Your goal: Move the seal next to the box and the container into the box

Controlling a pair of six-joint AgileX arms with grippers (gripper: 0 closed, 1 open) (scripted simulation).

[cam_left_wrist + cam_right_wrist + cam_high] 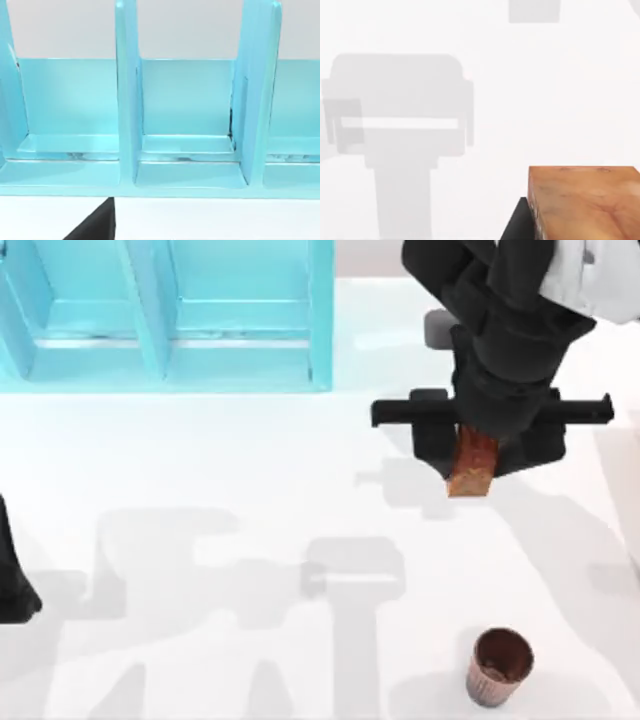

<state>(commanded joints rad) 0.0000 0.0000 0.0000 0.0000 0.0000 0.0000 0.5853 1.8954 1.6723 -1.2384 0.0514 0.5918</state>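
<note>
The seal [473, 465], a rust-orange mottled block, hangs above the white table at the right rear, with my right gripper [487, 452] shut on it. That spot lies right of the turquoise box [320, 330]. In the right wrist view the seal [585, 205] is close up with a dark finger [517, 225] against its side. The container [498, 667], a small round ribbed brown cup, stands upright near the front edge at the right, well apart from both grippers. My left arm [10, 580] is parked at the left edge.
The box [127, 100] has several compartments split by upright dividers and takes up the rear left of the table. Shadows of the arms fall across the white table middle [250, 570].
</note>
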